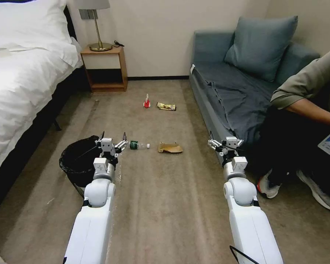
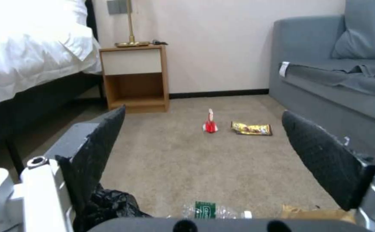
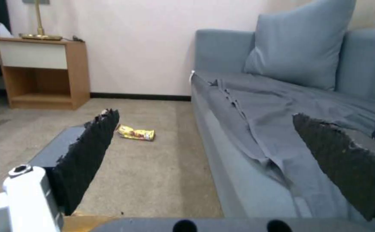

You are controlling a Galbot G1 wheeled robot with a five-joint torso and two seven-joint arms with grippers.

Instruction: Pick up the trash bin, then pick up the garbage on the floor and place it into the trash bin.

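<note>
- Black-lined trash bin (image 1: 79, 161): on the carpet beside the bed, unlifted, left gripper (image 1: 112, 141) above its rim, spread wide, empty, not yet placed to grasp.
- Garbage: bottle (image 1: 138, 145), paper bag (image 1: 170, 147) nearby; packet (image 1: 146, 102), wrapper (image 1: 166, 106) farther.
- Right gripper (image 1: 226, 143): spread, empty, waiting by sofa.

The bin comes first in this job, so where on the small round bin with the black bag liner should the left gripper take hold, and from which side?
Probably the near rim of the small round bin, from above: it stands upright, mouth open, beside the open left gripper.
</note>
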